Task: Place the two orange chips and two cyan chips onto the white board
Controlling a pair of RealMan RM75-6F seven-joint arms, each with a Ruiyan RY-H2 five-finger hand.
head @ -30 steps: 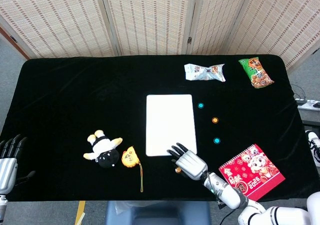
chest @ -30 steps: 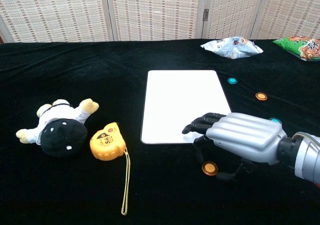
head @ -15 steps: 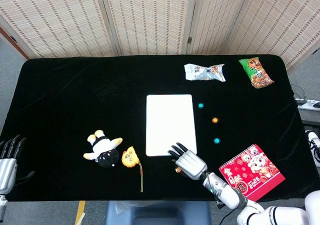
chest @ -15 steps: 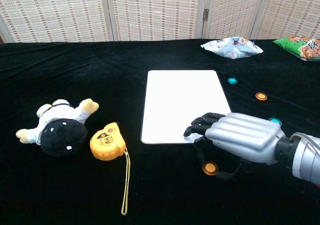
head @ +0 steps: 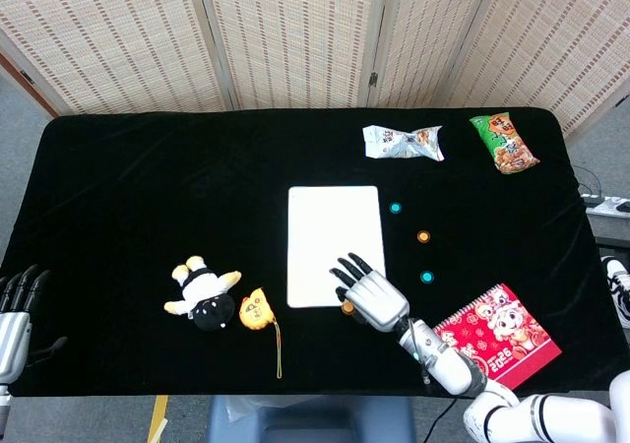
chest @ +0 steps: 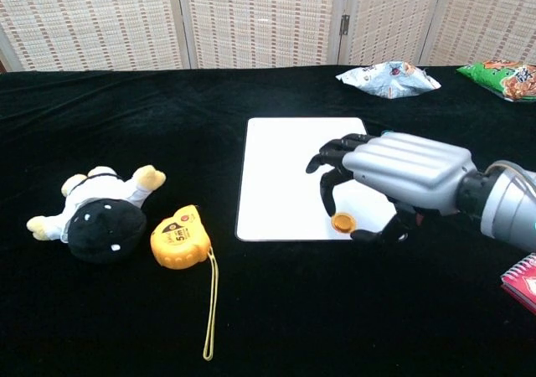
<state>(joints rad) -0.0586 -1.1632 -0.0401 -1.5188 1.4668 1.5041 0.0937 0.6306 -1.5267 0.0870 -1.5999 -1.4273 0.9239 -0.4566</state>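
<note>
I have the right hand (chest: 394, 180) pinching an orange chip (chest: 342, 222) low over the white board's (chest: 289, 172) near corner. Release too early or off-centre and it may roll onto the cloth. Left hand (head: 15, 310) idles, fingers loosely apart, holding nothing.

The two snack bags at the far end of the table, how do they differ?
The white snack bag is pale with small printed pictures; the green snack bag is bright green with orange food pictured. The white one lies crosswise and nearer the white board; the green one lies angled, by the table's right edge. Both lie flat, untouched.
</note>
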